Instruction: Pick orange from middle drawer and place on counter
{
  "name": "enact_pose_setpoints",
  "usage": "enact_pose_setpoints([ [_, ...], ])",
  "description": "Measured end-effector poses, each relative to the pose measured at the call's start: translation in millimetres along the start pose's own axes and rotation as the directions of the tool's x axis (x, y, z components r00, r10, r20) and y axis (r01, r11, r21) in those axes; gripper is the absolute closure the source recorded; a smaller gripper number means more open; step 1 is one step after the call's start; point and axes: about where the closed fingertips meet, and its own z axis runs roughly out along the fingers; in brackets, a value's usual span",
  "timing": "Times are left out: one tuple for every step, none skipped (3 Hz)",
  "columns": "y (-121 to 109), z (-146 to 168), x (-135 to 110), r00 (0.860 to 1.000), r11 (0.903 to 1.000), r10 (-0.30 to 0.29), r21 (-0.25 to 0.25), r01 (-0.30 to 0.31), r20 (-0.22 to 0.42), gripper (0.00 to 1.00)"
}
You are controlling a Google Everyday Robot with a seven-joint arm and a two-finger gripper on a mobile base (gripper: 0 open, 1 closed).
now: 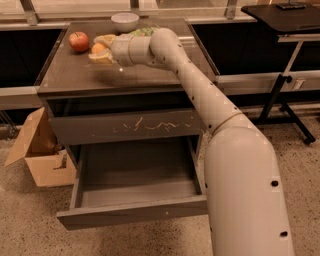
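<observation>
The orange (98, 48) sits between the pale fingers (104, 39) of my gripper (101, 49) at the back left of the counter (150, 75), at or just above its surface. The gripper is closed around the orange, and my arm reaches in from the right. The middle drawer (132, 212) stands pulled open below, and its inside shows nothing. The red apple (79, 41) lies just left of the orange, close to the fingertips.
A white bowl (125, 21) and a green item (142, 31) stand at the back of the counter. The scratched drawer front (125, 126) above is shut. A cardboard box (37, 150) is on the floor at left, and a black table (280, 12) at right.
</observation>
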Motion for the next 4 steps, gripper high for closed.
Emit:
enact_pose_setpoints([
  [1,-4,8,0.998,0.9986,0.054,0.005,-0.054,-0.027,1.00],
  [2,-6,14,0.995,0.9960,0.089,0.000,-0.089,-0.042,0.97],
  [3,-6,21,0.991,0.9926,0.119,-0.016,-0.120,-0.060,0.66],
  [3,-6,27,0.988,0.9900,0.138,-0.021,-0.140,-0.066,0.43],
])
